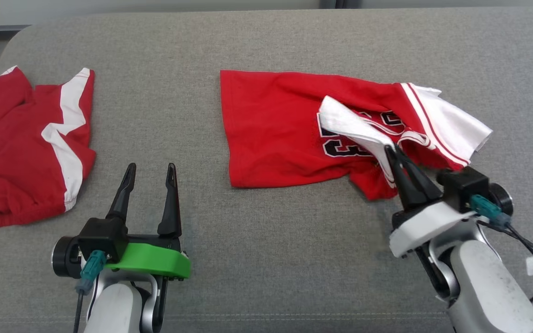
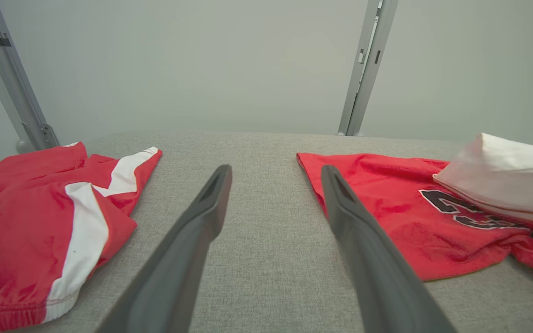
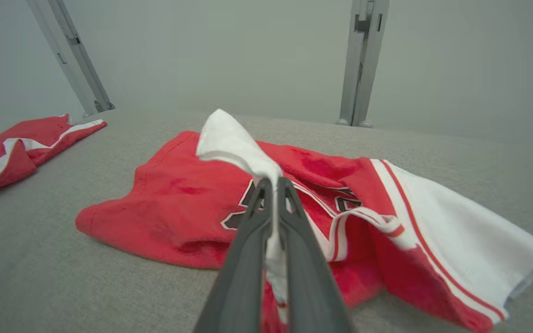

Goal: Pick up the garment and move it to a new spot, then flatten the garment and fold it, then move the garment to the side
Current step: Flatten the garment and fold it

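Pinching a white flap (image 3: pixel 234 143) of the garment (image 1: pixel 271 125), the right end effector (image 1: pixel 395 151) has its two dark fingers pressed fully together, and the cloth is caught between them. In the right wrist view the flap rises from the closed fingertips and stands a little above the rest of the cloth.

The garment is a red jersey with dark numbers outlined in white. It lies on the grey fabric tabletop (image 1: pixel 294 259), in the middle and toward the robot's right. Its left part is flat. Its right part is crumpled, with a white panel with red stripes turned over at the far right edge.

The left end effector (image 1: pixel 151 169) is near the front of the tabletop, on the robot's left. Its fingers are spread wide and hold nothing; I can see only grey fabric between them. It is well apart from the garment.

A second red and white garment (image 1: pixel 16 148) lies bunched at the far left side of the tabletop. Behind the tabletop, grey metal posts (image 3: pixel 361 60) stand in front of a pale wall.
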Robot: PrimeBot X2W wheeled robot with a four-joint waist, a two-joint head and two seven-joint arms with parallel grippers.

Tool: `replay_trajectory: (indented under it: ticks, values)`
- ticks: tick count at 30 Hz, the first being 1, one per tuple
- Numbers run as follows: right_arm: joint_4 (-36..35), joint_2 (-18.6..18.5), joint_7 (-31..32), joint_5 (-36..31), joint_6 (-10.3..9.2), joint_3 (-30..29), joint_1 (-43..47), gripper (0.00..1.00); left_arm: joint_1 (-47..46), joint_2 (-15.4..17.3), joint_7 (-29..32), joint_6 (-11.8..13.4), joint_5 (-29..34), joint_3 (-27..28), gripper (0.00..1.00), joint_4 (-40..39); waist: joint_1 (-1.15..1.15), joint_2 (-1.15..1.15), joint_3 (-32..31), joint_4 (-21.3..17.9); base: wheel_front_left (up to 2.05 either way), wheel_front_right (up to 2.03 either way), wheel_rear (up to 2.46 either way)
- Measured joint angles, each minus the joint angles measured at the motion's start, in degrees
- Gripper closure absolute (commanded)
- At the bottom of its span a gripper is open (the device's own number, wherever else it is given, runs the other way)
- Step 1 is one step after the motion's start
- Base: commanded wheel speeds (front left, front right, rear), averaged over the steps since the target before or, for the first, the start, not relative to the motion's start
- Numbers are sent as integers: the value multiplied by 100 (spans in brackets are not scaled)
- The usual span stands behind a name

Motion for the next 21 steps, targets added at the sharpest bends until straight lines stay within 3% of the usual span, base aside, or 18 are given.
replay_trajectory:
  ticks: [5,10,19,20,21]
  values:
    - [-610,297,-27,99,0,-1137,634,100,54,0,0,-42,48,27,0,24,0,0,-70,-126,0,0,0]
    - [-669,444,-134,383,-1,-2086,992,100,102,5,0,-79,93,45,0,47,0,0,-151,-219,0,0,0]
    - [645,483,-414,1147,-1,-2608,1087,99,108,21,0,-137,145,31,0,110,0,0,-262,-293,0,0,0]
    - [834,483,-437,1147,-1,-2646,1084,24,110,22,-1,-142,156,27,0,112,0,0,-275,-289,0,0,0]
    - [970,487,-480,1159,-1,-2677,1078,0,113,25,0,-142,171,30,0,112,0,0,-286,-284,0,0,0]
